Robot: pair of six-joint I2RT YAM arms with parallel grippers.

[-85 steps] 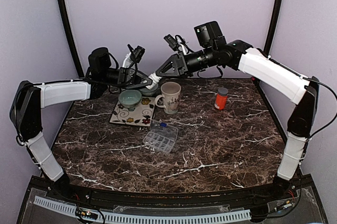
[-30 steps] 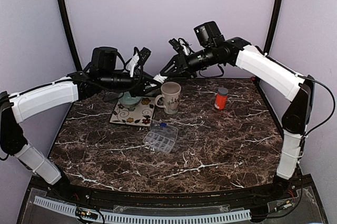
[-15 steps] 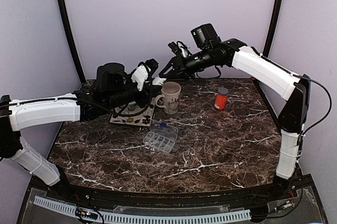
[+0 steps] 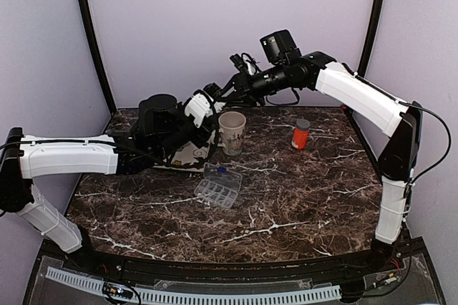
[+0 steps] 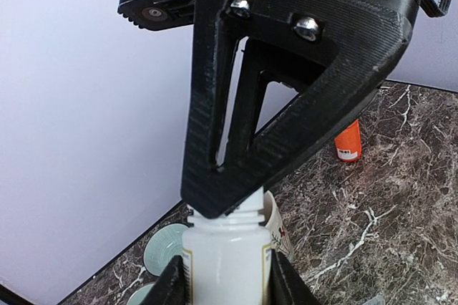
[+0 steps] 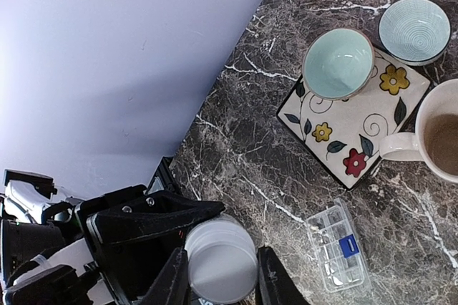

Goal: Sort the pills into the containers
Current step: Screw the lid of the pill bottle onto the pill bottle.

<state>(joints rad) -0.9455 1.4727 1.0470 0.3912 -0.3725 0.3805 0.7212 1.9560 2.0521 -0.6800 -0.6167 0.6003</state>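
High over the counter, left fingers clamp the white pill bottle, right fingers its cap; left arm has swung forward, probably unscrewing.

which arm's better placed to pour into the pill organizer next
Left. The left end effector grips the white bottle with its threaded neck exposed, so it can likely tip over the clear organizer. The right end effector is occupied holding the cap.

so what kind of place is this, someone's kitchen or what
Probably a robot test cell, not a home: a left arm and right arm mounted at a marble-look table, plain lilac walls closing it in, and staged props like a mug and pill box.
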